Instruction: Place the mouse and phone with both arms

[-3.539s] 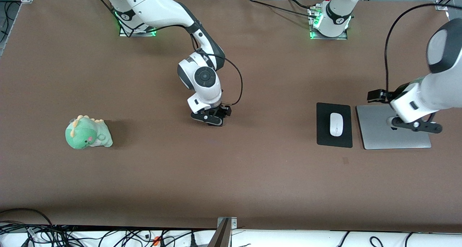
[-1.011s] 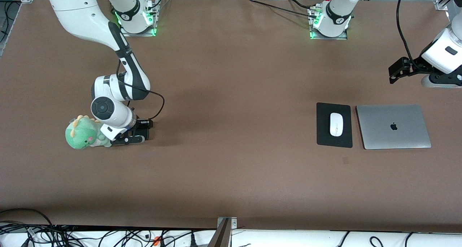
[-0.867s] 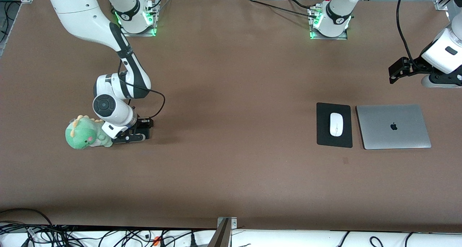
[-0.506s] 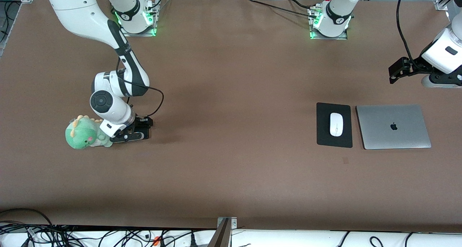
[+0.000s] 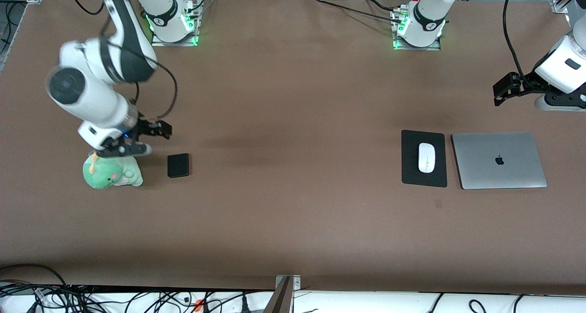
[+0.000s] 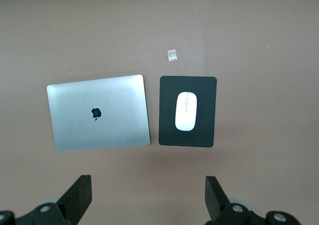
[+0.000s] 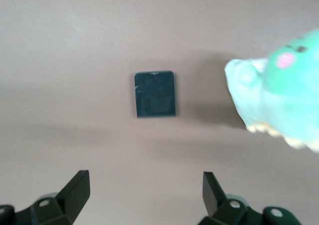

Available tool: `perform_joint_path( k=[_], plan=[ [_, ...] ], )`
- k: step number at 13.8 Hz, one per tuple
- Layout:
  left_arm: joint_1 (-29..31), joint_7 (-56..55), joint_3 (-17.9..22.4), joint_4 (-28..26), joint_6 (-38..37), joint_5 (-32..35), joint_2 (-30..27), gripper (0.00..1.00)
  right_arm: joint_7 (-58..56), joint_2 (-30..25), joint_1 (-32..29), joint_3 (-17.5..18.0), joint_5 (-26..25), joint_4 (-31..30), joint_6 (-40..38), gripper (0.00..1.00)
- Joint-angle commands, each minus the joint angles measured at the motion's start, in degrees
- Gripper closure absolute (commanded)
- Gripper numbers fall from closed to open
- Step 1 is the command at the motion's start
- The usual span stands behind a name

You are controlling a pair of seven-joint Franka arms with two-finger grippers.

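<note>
Right gripper (image 5: 122, 149) open, empty, above the plush (image 5: 111, 174); phone (image 7: 155, 94) flat beside it. Left gripper (image 6: 147, 197) open (waiting), its wrist view alone showing tape (image 6: 172, 55) near the mouse (image 6: 186, 111).

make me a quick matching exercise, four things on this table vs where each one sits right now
Things:
1. mouse
2. phone
3. laptop
4. right gripper

Places:
A. bare table beside the dinosaur plush
B. over the dinosaur plush, open
C. on the mouse pad
D. closed, beside the mouse pad, toward the left arm's end

Pairs: 1-C, 2-A, 3-D, 4-B
</note>
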Motion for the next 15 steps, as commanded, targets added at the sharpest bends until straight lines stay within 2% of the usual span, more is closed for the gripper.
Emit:
perform_joint_path(
  k=[1,3,6,12,15],
  plan=[
    [0.2,-0.1,0.0,0.9,-1.1,-1.1,-0.5,0.0,0.6,-8.3,-0.6,-0.6,0.7,-0.8,-6.8,0.0],
    [0.1,-0.1,0.0,1.0,-1.1,-1.2,-0.4,0.0,0.3,-8.8,-0.6,-1.3,0.7,3.4,-11.7,0.0],
    [-0.1,-0.1,-0.1,1.0,-1.1,-1.2,-0.5,0.0,-1.5,-6.6,-0.6,-2.7,0.7,10.0,-15.7,0.0],
    [-0.1,-0.1,0.0,1.0,-1.2,-1.2,-0.5,0.0,-4.3,-6.7,-2.9,-1.9,0.4,11.6,-20.2,0.0],
    [-0.1,-0.1,-0.1,1.0,-1.2,-1.2,-0.5,0.0,-4.5,-6.8,-5.6,0.9,0.3,12.7,-20.9,0.0]
  ],
)
